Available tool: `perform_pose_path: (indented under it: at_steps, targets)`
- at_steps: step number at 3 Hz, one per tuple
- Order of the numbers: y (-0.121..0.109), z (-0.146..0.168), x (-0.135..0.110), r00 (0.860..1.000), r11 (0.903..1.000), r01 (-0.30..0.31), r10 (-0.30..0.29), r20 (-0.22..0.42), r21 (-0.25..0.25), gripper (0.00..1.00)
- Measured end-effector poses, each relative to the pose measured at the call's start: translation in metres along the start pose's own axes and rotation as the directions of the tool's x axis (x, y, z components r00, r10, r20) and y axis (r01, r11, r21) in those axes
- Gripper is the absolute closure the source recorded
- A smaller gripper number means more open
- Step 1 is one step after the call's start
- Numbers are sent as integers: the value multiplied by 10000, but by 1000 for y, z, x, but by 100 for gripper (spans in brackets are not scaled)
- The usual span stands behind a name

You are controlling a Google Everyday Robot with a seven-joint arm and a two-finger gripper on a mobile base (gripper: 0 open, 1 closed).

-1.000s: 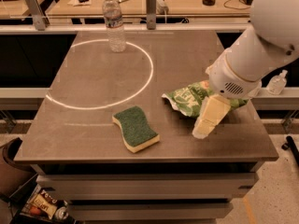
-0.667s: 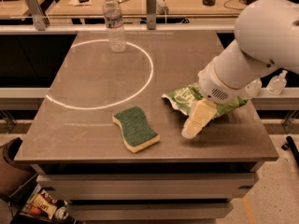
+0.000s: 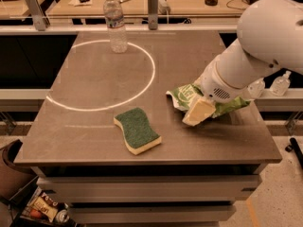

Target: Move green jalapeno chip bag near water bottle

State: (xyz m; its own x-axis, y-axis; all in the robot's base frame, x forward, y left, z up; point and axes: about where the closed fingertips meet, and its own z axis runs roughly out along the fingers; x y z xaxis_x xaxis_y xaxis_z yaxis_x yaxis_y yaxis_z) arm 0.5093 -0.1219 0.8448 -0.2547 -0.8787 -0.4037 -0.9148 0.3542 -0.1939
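The green jalapeno chip bag point(image 3: 182, 96) lies crumpled on the right side of the grey table point(image 3: 94, 141), partly hidden under my arm. My gripper point(image 3: 197, 112) is down at the bag's front edge, over or against it; the white arm point(image 3: 255, 46) reaches in from the upper right. The water bottle point(image 3: 116, 23) stands upright at the far left-centre of the table, on the edge of a white painted circle point(image 3: 150, 79), far from the bag.
A dark-green sponge point(image 3: 137, 130) with a yellow base lies front centre, left of the gripper. Two small clear bottles point(image 3: 281, 83) stand on a ledge right of the table. Desks and clutter lie behind the table; a bin point(image 3: 12, 174) sits at lower left.
My gripper has moved left and lowered onto the front of the chip bag, and the arm now covers more of the bag. The bag's left end has shifted slightly; the sponge and bottle have not moved.
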Motion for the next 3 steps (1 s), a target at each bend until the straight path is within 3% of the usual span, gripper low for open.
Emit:
perform_pose_path:
  at_steps: [2,3]
  targets:
    - [2,0,-1,10000,10000,35,-35,-13,-14,88]
    - [2,0,-2,10000,10000,53,-53,-17,-21,100]
